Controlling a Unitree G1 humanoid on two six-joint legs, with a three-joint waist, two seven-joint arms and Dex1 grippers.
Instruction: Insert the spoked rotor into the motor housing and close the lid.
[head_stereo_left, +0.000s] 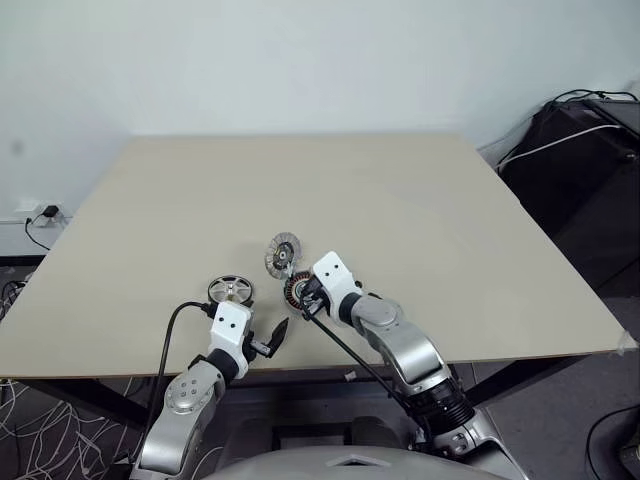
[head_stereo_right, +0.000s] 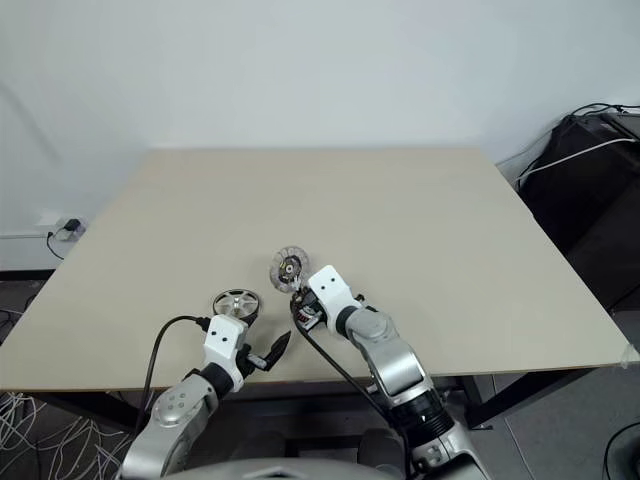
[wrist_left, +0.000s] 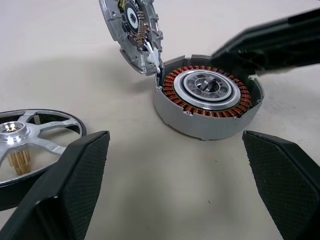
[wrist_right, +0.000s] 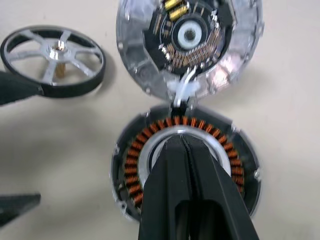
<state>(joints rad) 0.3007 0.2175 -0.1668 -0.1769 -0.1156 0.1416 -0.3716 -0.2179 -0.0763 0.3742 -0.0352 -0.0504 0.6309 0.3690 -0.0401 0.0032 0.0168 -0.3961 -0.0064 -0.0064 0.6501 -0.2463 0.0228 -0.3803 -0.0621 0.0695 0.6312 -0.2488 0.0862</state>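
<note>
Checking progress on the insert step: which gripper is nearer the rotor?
Left. The open left gripper sits just short of the rotor, which lies untouched on the table. The shut right gripper is over the housing, farther off.

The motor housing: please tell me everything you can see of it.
The motor housing is a round grey cup lying flat on the table, open on top. Inside, copper-brown windings ring a shiny silver hub. The lid stands tilted at its rim, joined by white wires. The shut right gripper sits over the hub.
</note>
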